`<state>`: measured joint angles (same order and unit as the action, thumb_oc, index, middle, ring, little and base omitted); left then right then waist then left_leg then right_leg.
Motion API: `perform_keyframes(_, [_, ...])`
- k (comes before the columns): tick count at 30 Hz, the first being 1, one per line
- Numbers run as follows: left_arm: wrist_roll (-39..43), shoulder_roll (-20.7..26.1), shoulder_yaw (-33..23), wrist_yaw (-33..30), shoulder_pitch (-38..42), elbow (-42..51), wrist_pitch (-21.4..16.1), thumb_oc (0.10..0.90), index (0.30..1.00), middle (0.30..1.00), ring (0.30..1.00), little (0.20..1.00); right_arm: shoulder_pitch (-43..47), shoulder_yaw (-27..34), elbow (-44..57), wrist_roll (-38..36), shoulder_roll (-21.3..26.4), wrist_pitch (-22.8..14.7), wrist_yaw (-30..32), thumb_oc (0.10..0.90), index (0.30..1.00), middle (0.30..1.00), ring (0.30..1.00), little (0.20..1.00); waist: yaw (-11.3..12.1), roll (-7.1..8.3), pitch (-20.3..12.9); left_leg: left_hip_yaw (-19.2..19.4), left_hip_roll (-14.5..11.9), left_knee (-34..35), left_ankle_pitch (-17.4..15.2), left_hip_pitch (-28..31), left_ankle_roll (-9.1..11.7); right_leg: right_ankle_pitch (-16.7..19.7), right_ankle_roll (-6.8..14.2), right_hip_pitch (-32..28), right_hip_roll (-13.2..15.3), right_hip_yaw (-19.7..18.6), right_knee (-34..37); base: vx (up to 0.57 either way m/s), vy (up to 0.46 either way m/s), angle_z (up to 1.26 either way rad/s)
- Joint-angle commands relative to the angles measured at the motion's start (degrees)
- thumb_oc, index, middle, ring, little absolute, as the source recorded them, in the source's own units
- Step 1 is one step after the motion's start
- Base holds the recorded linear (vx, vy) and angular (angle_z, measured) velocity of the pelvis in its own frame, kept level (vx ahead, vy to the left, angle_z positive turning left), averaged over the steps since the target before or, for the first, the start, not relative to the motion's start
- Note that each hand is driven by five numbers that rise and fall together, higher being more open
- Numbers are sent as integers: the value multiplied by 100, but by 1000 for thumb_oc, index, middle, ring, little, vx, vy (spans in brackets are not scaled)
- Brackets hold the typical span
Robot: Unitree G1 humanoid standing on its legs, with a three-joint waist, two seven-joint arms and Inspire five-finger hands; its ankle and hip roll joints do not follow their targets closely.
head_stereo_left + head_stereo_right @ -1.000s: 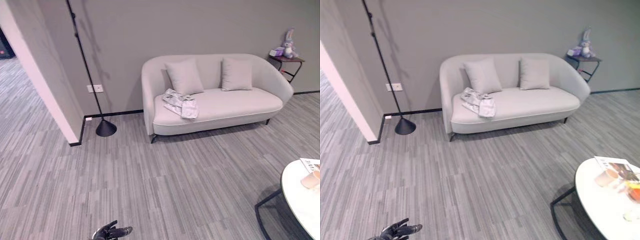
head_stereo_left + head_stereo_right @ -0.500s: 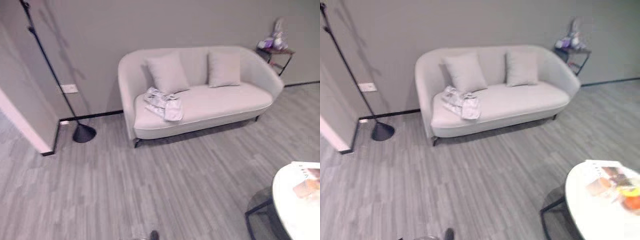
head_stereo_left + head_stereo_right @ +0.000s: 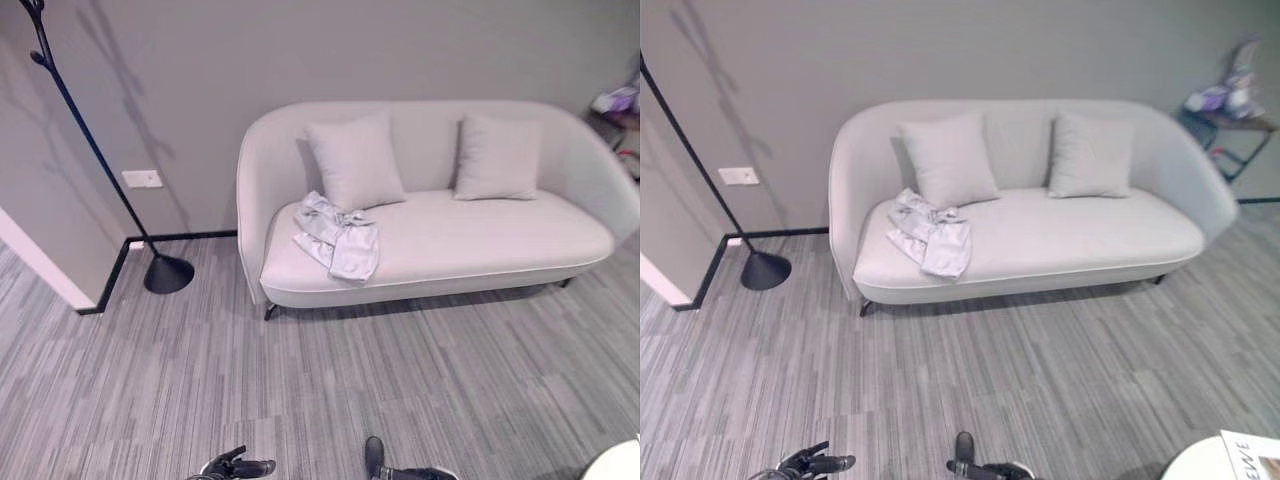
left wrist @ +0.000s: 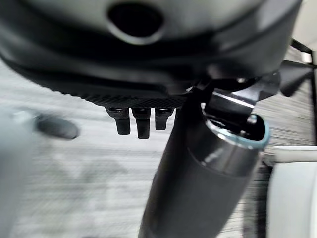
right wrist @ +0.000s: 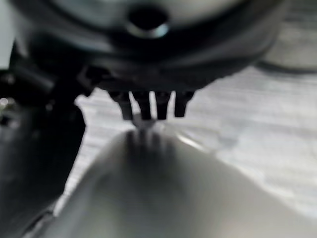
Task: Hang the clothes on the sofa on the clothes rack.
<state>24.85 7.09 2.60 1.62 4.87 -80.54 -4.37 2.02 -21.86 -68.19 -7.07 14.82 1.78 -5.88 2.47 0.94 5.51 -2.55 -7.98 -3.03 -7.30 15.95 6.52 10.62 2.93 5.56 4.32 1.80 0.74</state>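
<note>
A curved pale-grey fabric sofa (image 3: 440,240) stands against the grey wall, a thin black clothes rack (image 3: 100,165) just left of it, crumpled light-grey clothes (image 3: 338,236) lying on its left seat, while the dark left hand (image 3: 238,466) and right hand (image 3: 385,468) hang low with fingers relaxed, holding nothing.

One pale grey, round-backed fabric sofa (image 3: 450,235) stands against the wall. Two square pale grey cushions lean on its back: one (image 3: 355,162) toward the sofa's left end, the other (image 3: 497,156) toward its right end. One crumpled light grey-white garment (image 3: 338,235) lies on the seat at the front left edge. One black metal clothes rack (image 3: 160,268) with a thin pole and cone-shaped base stands on the floor beside the sofa's left end. One white wall socket plate (image 3: 141,179) sits behind the pole. One small dark side table (image 3: 1230,125) stands past the sofa's right end.
</note>
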Motion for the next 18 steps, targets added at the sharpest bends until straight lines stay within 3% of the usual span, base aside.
perform_keyframes(1, [-32, 393, -33, -86, -102, 14, -245, 800, 900, 900, 900, 900, 37, -93, 432, 133, -276, -225, -42, 800, 900, 900, 900, 900, 99, 273, -315, 234, 785, -25, -144, -459, -790, -549, 405, -101, 341, -73, -292, 353, -463, 57])
perform_keyframes(3, [386, 274, -242, -178, -224, 197, -264, 800, 900, 900, 900, 900, 66, -43, 1600, 202, 203, -323, 124, 800, 900, 900, 900, 900, 174, 369, -147, 113, 621, -2107, 600, -1639, -637, -707, 99, -543, 194, 320, -60, 256, -474, 26])
perform_keyframes(4, [386, 272, -241, -179, -225, 199, -263, 800, 900, 900, 900, 900, 61, -42, 1608, 202, 207, -318, 123, 800, 900, 900, 900, 900, 152, 357, -159, 88, 615, -2153, 581, -1678, -635, -707, 97, -535, 186, 344, -60, 161, -463, 86])
perform_keyframes(5, [410, 240, -135, -302, -226, 573, -310, 800, 900, 900, 900, 900, 53, 105, 2385, 305, 531, -362, 407, 800, 900, 900, 900, 900, 159, 476, 71, 593, 190, -3141, 790, -2309, -698, -951, -120, -780, 122, 692, -41, 158, -316, 66])
perform_keyframes(6, [403, 217, -87, -298, -222, 632, -306, 800, 900, 900, 900, 900, 10, 212, 2643, 383, 659, -385, 501, 800, 900, 900, 900, 900, 111, 492, 100, 771, -25, -3013, 778, -2380, -672, -1064, -132, -852, 144, 835, -53, 162, -317, 75])
perform_keyframes(7, [403, 214, -84, -299, -224, 633, -305, 800, 900, 900, 900, 900, 3, 215, 2652, 385, 664, -380, 500, 800, 900, 900, 900, 900, 104, 489, 106, 762, -22, -3010, 779, -2373, -670, -1070, -133, -863, 145, 845, -55, 134, -67, 36])
perform_keyframes(8, [478, 206, -95, -306, -244, 713, -320, 800, 900, 900, 900, 900, -64, 319, 2839, 408, 748, -378, 526, 800, 900, 900, 900, 900, 85, 494, 107, 921, -197, -2675, 762, -2336, -618, -1180, -131, -953, 168, 958, -45, 235, -11, 53])
perform_keyframes(10, [654, 219, -226, -335, -259, 716, -331, 800, 900, 900, 900, 900, -155, 435, 3139, 311, 793, -409, 541, 800, 900, 900, 900, 900, 71, 486, 31, 1005, -356, -1336, 689, -2060, -444, -1342, 0, -1129, 268, 1101, 45, 286, 61, 64])
perform_keyframes(11, [783, 232, -312, -353, -275, 697, -331, 800, 900, 900, 900, 900, -182, 465, 3249, 333, 841, -434, 558, 800, 900, 900, 900, 900, 52, 448, -39, 941, -410, -460, 1035, -2068, -373, -1352, 25, -1101, 317, 1200, 103, 292, 209, 69])
perform_keyframes(12, [833, 204, -394, -404, -234, 614, -327, 800, 900, 900, 900, 900, -211, 476, 3350, 456, 822, -456, 638, 800, 900, 900, 900, 900, 30, 324, -105, 903, -637, 613, 1681, -2094, -160, -1421, 57, -1180, 347, 1313, 157, 345, 244, 60])
perform_keyframes(14, [864, 144, -443, -516, -235, 553, -332, 800, 900, 900, 900, 900, -279, 604, 3517, 587, 881, -470, 818, 800, 900, 900, 900, 900, -77, 238, -120, 1443, -797, 803, 1649, -2379, -16, -1489, 120, -1392, 452, 1509, 285, 303, 223, 68])
perform_keyframes(15, [861, 136, -445, -519, -236, 549, -333, 800, 900, 900, 900, 900, -291, 605, 3530, 593, 888, -464, 821, 800, 900, 900, 900, 900, -71, 241, -128, 1457, -790, 803, 1634, -2370, -7, -1483, 126, -1404, 458, 1502, 310, 654, 661, 71])
perform_keyframes(16, [1094, 95, -670, -594, -355, 533, -370, 800, 900, 900, 900, 900, -625, 891, 3882, 645, 785, -387, 923, 800, 900, 900, 900, 900, -127, 75, -306, 1490, -521, 236, 1381, -2296, -39, -1416, 294, -1718, 925, 1424, 105, 554, 564, 23])
perform_keyframes(18, [961, 155, -613, -623, -333, 579, -372, 800, 900, 900, 900, 900, -645, 968, 3926, 624, 692, -359, 975, 800, 900, 900, 900, 900, -141, 104, -311, 1523, -401, 34, 1223, -2317, -123, -1301, 332, -1663, 1106, 1382, -130, 439, 490, -25])
